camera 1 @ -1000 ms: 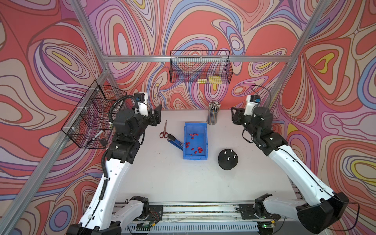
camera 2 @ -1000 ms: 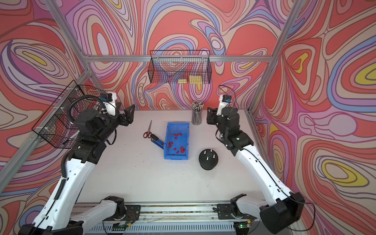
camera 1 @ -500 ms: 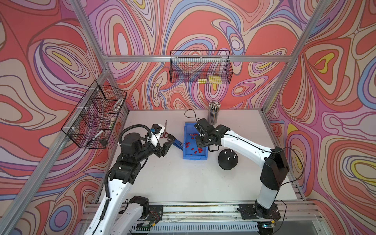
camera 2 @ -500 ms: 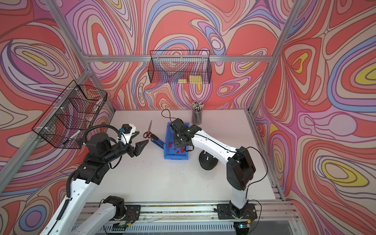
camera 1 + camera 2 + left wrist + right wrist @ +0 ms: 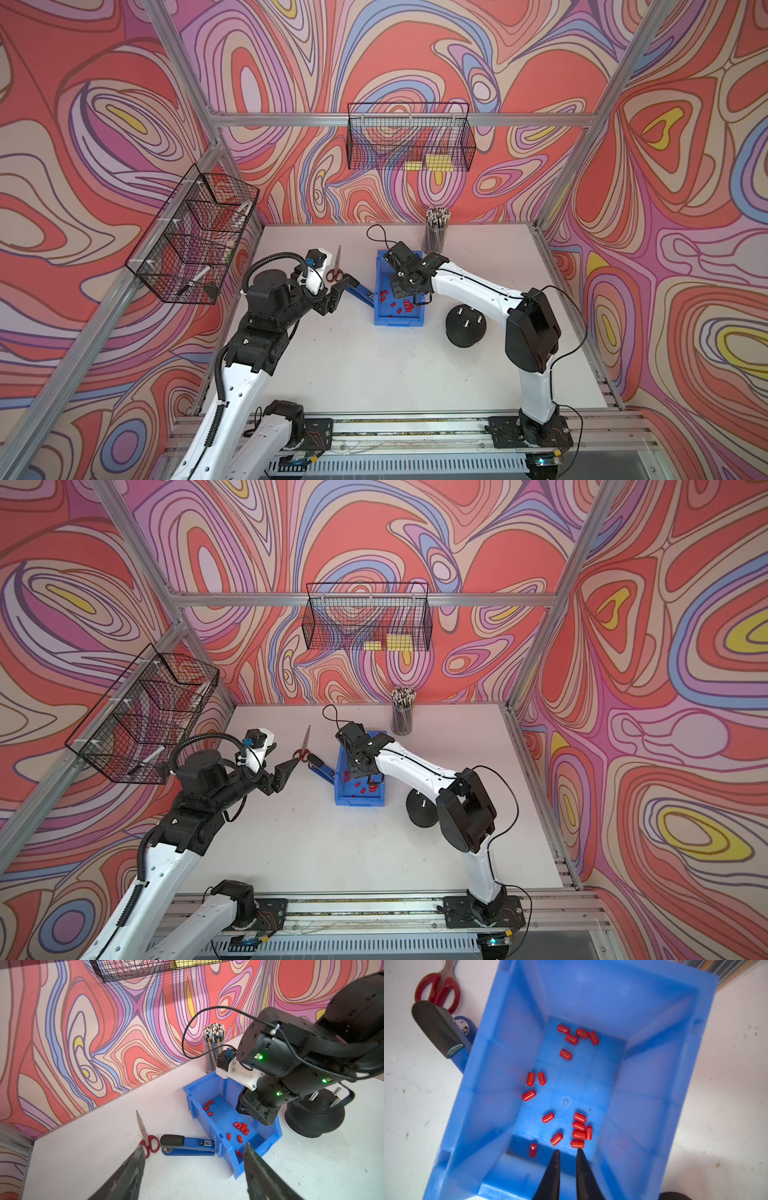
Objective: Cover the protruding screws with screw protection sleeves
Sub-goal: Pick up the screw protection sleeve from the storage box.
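Observation:
The protruding screws (image 5: 466, 322) are silvery studs standing up from a black domed base (image 5: 311, 1120), right of the blue bin (image 5: 398, 320). Several red screw protection sleeves (image 5: 578, 1130) lie loose on the bin floor, seen in both top views (image 5: 363, 787). My right gripper (image 5: 567, 1152) hangs inside the bin just short of a sleeve cluster, open by a narrow gap with nothing between its fingers. My left gripper (image 5: 194, 1146) is wide open and empty, hovering left of the bin near the stapler. In a top view the right arm hides part of the base (image 5: 419, 812).
A blue stapler (image 5: 187, 1145) lies against the bin's left wall, with red-handled scissors (image 5: 148, 1142) beside it. A cup of pencils (image 5: 436, 232) stands behind the bin. Wire baskets hang on the back wall (image 5: 409, 141) and the left wall (image 5: 195, 241).
Both arms came down from raised positions over the table. The right gripper reached into the blue bin and its jaws narrowed. The left gripper stopped near the stapler, still open.

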`<state>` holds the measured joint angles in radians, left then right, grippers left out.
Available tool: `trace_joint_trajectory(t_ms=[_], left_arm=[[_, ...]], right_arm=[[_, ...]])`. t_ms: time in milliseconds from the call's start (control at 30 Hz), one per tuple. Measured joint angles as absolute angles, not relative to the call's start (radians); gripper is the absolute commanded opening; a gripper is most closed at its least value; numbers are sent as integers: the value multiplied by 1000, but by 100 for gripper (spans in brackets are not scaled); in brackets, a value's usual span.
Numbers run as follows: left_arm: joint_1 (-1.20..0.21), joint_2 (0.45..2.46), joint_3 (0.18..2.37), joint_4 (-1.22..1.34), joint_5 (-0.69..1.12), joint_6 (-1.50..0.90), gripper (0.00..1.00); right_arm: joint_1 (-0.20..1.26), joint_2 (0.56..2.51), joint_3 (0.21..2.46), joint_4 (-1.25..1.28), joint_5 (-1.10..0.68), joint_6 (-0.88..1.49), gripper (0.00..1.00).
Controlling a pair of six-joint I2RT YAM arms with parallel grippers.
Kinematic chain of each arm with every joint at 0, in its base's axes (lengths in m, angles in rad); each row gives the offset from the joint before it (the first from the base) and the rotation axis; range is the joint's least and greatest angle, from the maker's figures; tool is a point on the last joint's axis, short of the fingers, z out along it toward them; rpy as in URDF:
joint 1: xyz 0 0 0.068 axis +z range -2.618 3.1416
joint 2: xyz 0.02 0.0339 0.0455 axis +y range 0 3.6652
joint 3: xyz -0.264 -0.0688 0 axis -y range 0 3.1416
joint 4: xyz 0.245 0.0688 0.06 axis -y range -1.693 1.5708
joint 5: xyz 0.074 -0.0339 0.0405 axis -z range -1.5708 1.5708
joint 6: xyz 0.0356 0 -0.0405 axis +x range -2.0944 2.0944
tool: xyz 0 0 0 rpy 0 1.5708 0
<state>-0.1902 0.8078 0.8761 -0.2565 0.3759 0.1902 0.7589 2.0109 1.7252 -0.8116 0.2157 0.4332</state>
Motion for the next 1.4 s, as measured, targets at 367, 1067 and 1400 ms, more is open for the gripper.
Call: trace_joint_trajectory(t_ms=[367, 1067, 1400], left_arm=[[-190, 807, 876, -257, 299, 187, 76], [-190, 815, 875, -249, 268, 187, 78], [-190, 830, 875, -245, 268, 187, 78]], right_arm=[[764, 2119, 1715, -736, 205, 439, 21], [796, 2190, 1668, -662, 189, 439, 26], [796, 2193, 1648, -629, 175, 445, 9]])
